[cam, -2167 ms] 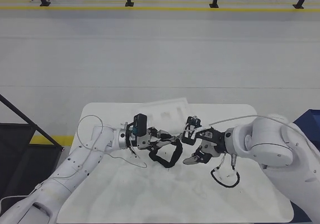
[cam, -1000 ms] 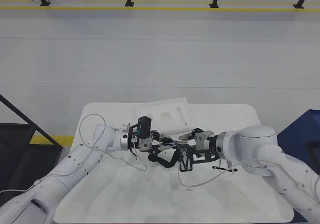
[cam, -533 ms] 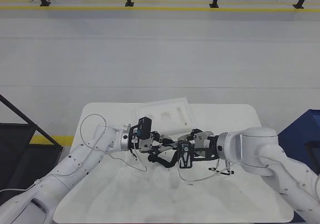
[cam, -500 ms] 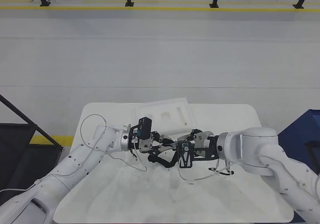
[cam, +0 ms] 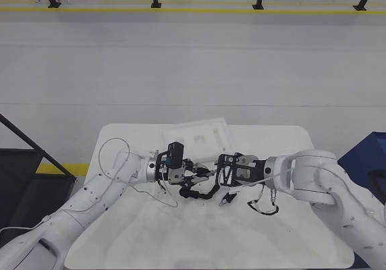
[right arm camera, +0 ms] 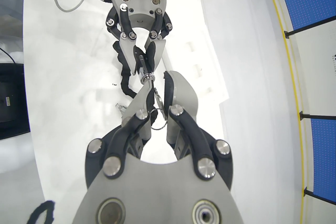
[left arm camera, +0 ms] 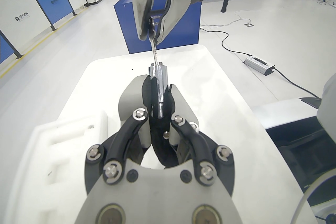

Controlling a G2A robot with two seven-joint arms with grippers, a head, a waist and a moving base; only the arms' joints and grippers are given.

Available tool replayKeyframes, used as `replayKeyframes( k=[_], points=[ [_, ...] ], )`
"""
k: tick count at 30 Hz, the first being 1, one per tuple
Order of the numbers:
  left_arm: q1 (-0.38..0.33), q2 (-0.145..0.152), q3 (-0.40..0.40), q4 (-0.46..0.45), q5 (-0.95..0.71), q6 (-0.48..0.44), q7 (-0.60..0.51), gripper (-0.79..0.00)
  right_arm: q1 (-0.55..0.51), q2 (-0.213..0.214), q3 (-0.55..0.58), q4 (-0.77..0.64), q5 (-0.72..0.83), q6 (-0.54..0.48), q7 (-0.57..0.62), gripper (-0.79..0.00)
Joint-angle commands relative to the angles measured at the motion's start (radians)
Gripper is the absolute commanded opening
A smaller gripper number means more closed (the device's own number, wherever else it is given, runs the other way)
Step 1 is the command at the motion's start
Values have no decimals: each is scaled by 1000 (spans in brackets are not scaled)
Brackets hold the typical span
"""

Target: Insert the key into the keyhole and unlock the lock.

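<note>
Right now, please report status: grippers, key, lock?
Left gripper shut on lock. Right gripper shut on key. Key tip at keyhole, blade mostly out. Nothing blocking.

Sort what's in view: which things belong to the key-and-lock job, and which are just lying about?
Job: key, in the right gripper; lock with black cable, in the left gripper.
Lying about: white foam tray on the table; small metal piece; blue bin.

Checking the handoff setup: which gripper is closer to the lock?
Left. The left gripper grips the lock itself; the right gripper sits just off its end, holding the key to it.
</note>
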Motion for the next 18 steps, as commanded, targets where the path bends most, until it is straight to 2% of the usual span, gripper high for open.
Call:
replayKeyframes(
  k=[1,9,18],
  points=[
    [0,-4,3,15,2,0,-7,-785,-10,1,16,2,35,26,-5,0],
    [-10,-43,73,106,-16,0,-36,-785,-58,16,98,-15,207,106,64,0],
    [-21,-104,201,186,-31,0,-90,-785,-85,31,175,-50,332,184,169,0]
  ],
)
